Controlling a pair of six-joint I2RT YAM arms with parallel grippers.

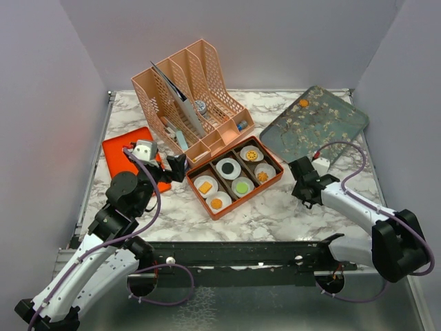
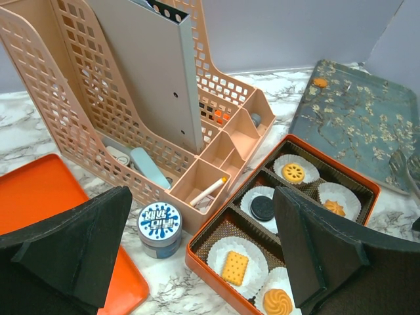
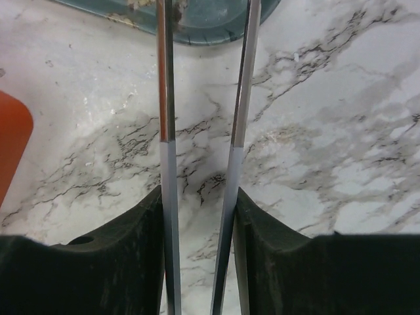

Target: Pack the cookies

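The right gripper (image 3: 200,197) has hold of a pair of shiny metal tongs (image 3: 165,98). Its two black fingers (image 3: 98,262) press on the outsides of the two long metal arms. The metal arms stand a little apart. They point out over the marble table (image 1: 275,214) toward the edge of the blue-green flowery tray (image 1: 324,127).

The left gripper (image 2: 203,197) is spread wide and holds nothing. It hangs just beside the left corner of the orange box (image 1: 255,194).

Six of the cookies (image 1: 228,167) sit in the box, each in its own white paper cup (image 2: 295,161). I can see a black round one, a green one (image 1: 242,187), a square one (image 2: 235,267) and some orange and yellow rounds. One more orange cookie (image 1: 303,103) lies alone on the far corner of the flowery tray, well apart from the box.

A small blue-and-white tin (image 2: 159,223) stands between the box and a flat orange tray (image 1: 120,152). Behind them is a pink rack (image 1: 186,89).
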